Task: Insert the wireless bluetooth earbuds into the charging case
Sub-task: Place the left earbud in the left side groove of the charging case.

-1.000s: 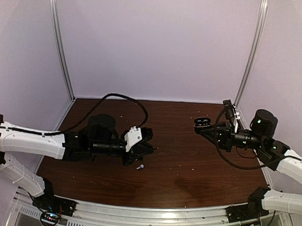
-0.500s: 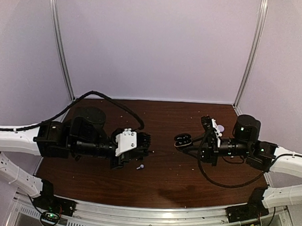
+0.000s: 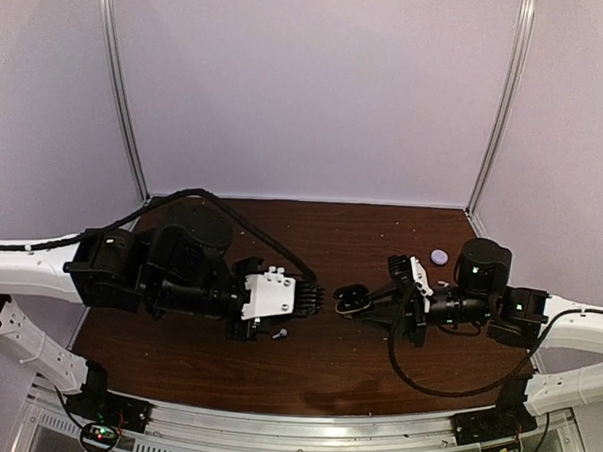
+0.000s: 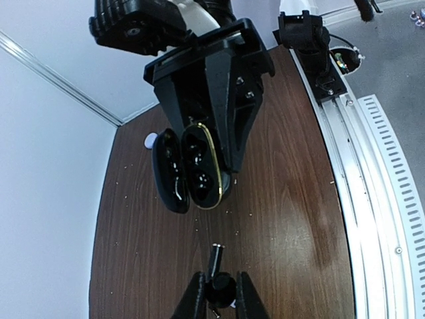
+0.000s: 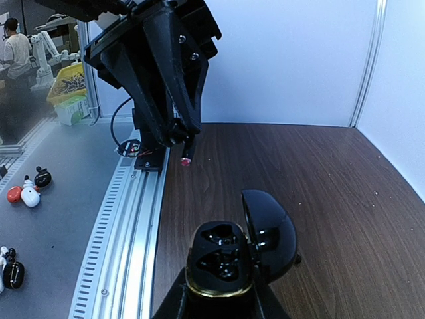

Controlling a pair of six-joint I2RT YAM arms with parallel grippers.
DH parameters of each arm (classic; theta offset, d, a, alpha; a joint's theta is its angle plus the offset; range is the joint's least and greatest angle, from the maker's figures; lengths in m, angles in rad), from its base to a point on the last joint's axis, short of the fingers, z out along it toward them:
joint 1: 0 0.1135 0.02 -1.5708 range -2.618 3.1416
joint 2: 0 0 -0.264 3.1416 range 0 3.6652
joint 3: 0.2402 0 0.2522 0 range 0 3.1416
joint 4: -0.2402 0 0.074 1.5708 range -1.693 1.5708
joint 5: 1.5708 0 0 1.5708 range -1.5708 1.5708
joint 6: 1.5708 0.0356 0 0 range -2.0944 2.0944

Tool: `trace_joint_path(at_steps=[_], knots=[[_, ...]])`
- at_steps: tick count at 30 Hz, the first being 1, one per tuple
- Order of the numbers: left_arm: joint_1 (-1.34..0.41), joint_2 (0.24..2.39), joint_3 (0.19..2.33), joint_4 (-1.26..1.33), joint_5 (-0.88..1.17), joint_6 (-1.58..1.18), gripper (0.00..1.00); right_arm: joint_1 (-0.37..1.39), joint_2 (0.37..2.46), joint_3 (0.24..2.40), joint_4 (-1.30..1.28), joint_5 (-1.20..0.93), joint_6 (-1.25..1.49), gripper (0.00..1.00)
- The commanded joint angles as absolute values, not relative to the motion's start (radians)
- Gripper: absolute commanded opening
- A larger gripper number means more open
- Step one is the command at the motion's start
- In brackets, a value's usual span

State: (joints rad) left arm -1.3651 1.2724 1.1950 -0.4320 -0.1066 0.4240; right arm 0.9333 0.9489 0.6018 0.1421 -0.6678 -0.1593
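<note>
The left arm reaches in from the left edge, high over the brown table, and the left gripper points toward the middle. Its jaws are pressed together on a black earbud, and the left wrist view shows the bud pinched between the two fingertips with its thin stem poking out toward the other arm. In the top view a white earbud lies loose on the table, just on the near side of that gripper and apart from it. Across a short gap from the black earbud hangs the charging case, a glossy black shell with its lid swung open to one side. Its gold-rimmed base is turned toward the left gripper, and two dark wells show inside it. The bud and the case do not touch. The right gripper is clamped on the base of the case from both sides and holds it off the table. Farther right, behind the right arm, a small pale disc rests on the wood near the back corner.
</note>
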Motion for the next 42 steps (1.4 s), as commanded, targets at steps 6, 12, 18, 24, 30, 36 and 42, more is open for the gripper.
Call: trace_joint_path(at_steps=[6, 12, 18, 24, 30, 36, 42], knots=[[-1.41, 1.337, 1.279, -0.491, -0.181, 0.507, 0.1, 0.987, 0.974, 0.65, 0.096, -0.617, -0.232, 0.0], [-1.429, 1.375, 1.309, -0.517, -0.217, 0.533, 0.1, 1.004, 0.992, 0.67, 0.054, -0.592, -0.245, 0.0], [-1.432, 1.405, 1.338, -0.551, -0.233, 0.555, 0.1, 1.017, 1.036, 0.718, -0.015, -0.568, -0.23, 0.0], [-1.432, 1.425, 1.346, -0.564, -0.25, 0.568, 0.1, 1.03, 1.045, 0.728, -0.038, -0.555, -0.225, 0.0], [-1.434, 1.439, 1.35, -0.575, -0.264, 0.581, 0.1, 1.047, 1.057, 0.735, -0.059, -0.542, -0.222, 0.0], [-1.437, 1.457, 1.355, -0.593, -0.278, 0.596, 0.1, 1.055, 1.064, 0.739, -0.061, -0.538, -0.21, 0.0], [-1.442, 1.465, 1.356, -0.591, -0.273, 0.605, 0.1, 1.058, 1.075, 0.742, -0.061, -0.541, -0.202, 0.0]])
